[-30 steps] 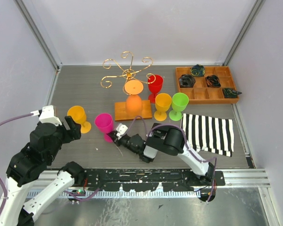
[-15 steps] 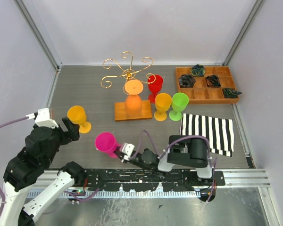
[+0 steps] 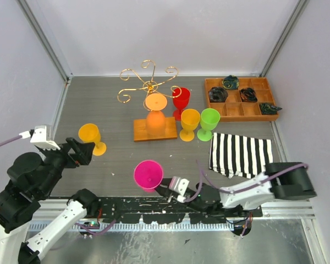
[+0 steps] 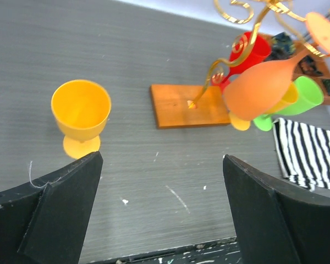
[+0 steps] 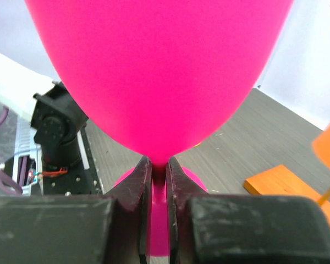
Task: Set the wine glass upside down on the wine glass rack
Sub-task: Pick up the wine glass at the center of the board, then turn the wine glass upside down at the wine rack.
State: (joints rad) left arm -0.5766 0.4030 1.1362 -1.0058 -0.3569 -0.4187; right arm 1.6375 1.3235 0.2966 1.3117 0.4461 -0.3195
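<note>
My right gripper (image 3: 164,188) (image 5: 158,165) is shut on the stem of a pink wine glass (image 3: 148,175) (image 5: 159,71). It holds the glass upright, mouth up, over the table's near edge. The wine glass rack (image 3: 148,85) (image 4: 253,41) is gold wire on an orange-brown wooden base (image 3: 140,132) (image 4: 176,104) at the table's middle back. An orange glass (image 3: 155,113) (image 4: 258,91) hangs upside down from it. My left gripper (image 3: 80,151) (image 4: 161,159) stands open at the near left, with nothing between its fingers. Just beyond it stands a yellow-orange glass (image 3: 91,137) (image 4: 81,113).
Red (image 3: 181,99), yellow (image 3: 189,122) and green (image 3: 209,121) glasses stand upright right of the rack's base. A black-and-white striped cloth (image 3: 242,155) lies at the near right. A compartmented wooden tray (image 3: 241,111) with dark items sits at the back right.
The right arm has swung out to the right and drawn the pink glass back to the near edge, now mouth up. The left gripper has opened wider and drawn back slightly.
</note>
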